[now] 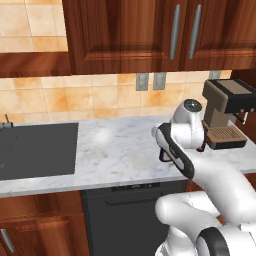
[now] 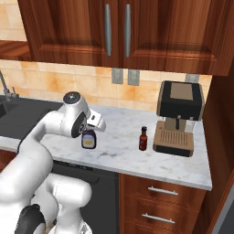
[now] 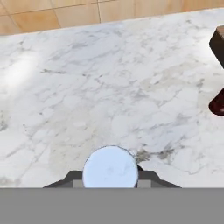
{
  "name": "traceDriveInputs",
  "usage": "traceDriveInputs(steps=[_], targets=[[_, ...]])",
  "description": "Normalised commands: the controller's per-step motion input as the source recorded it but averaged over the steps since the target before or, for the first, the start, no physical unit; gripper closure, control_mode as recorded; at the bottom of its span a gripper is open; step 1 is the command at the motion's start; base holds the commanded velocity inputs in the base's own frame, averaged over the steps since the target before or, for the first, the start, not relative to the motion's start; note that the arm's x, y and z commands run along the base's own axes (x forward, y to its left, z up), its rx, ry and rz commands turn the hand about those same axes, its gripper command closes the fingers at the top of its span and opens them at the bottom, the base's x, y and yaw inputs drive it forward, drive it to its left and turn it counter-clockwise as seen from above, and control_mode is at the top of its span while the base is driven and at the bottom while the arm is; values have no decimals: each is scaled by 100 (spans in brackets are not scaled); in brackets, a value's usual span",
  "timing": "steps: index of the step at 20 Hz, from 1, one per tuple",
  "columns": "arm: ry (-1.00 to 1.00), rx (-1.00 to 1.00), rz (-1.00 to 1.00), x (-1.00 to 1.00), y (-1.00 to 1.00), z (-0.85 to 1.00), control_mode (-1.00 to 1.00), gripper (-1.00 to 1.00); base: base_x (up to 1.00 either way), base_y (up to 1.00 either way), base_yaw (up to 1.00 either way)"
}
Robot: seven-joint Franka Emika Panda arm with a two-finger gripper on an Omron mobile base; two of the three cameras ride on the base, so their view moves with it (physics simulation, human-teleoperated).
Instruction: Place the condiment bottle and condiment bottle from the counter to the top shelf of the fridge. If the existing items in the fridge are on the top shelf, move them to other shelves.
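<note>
On the marbled tabletop (image 2: 123, 151), below the dark wooden wall cabinets (image 2: 137, 32), the gripper (image 2: 88, 133) reaches down over the squat dark blue condiment bottle (image 2: 88, 140) with the pale label. The jaws are closed in on it: in the hand view the bottle's round top (image 3: 110, 167) sits right between the two dark finger tips (image 3: 72, 179), which press against it on either side. In the right base view the bottle hangs directly under the hand, its base at or just above the stone; whether it touches the slab I cannot tell. The slimmer dark red condiment bottle (image 2: 143, 139) stands upright further right, well apart from the gripper and just beside the coffee machine (image 2: 178, 118). The hand view catches that red bottle's base (image 3: 217, 104) at its right edge. A dark sink (image 1: 37, 150) lies at the left end of the tabletop.
</note>
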Motion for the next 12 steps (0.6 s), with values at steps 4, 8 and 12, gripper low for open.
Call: traceDriveInputs(steps=[4, 8, 12], targets=[[0, 0, 0, -100, 1, 100, -100, 100, 0, 0, 0], [0, 0, 0, -100, 0, 100, -100, 100, 0, 0, 0], [-1, -5, -3, -100, 12, 100, -100, 100, 0, 0, 0]])
